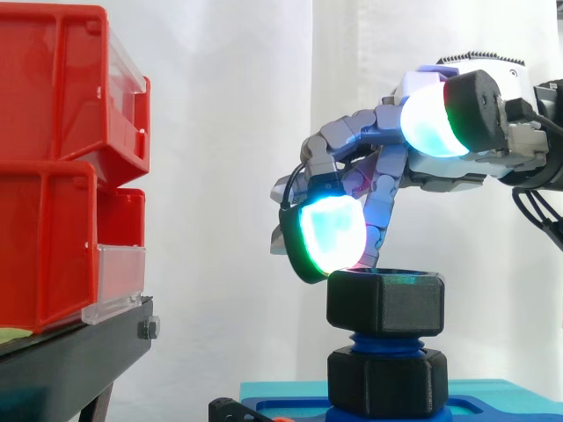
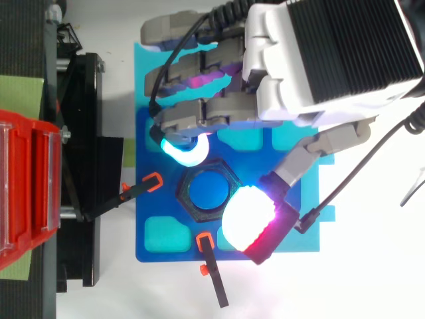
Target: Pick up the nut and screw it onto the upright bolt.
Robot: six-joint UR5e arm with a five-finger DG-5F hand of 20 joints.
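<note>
A black hexagonal nut sits on top of the upright blue bolt, whose thread shows below it. A second black hexagonal piece sits at the bolt's foot on the blue plate. My hand hovers over the nut with its fingers bent downward. One glowing fingertip rests at the nut's upper left rim. The thumb pad is raised above the nut's other side, clear of it. Nothing is pinched.
Red bins stand stacked on a black stand to the left. Two orange-tipped clamps hold the blue plate near the bolt. A cyan block lies under the plate.
</note>
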